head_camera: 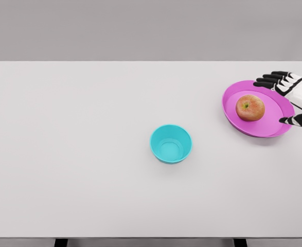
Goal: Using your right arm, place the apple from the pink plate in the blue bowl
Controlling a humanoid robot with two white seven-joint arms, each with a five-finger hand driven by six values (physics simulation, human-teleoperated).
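White surface: a plain white tabletop [78,154] fills most of the head view, seen from above, with a grey wall behind its far edge.
Landmark: the blue bowl [171,144] stands upright a little right of the tabletop's middle; every place below is given from it.
Blue bowl: turquoise, round, open side up, nothing inside it.
Pink plate: the pink plate [233,110] lies farther back and well to the right of the blue bowl, close to the tabletop's right edge, well apart from the bowl.
Apple: the apple [250,107], red and yellow with its stem end facing up, rests on the pink plate near its middle, so it is also back and right of the blue bowl.
Right robot hand: the right robot hand [294,98], white with black fingers, reaches in from the right edge, on the side of the apple away from the blue bowl.
Hand state: its fingers are spread and hold nothing; the four fingers [270,80] point left over the plate's far rim, the thumb lies over the near right rim, and the apple sits between them, untouched.
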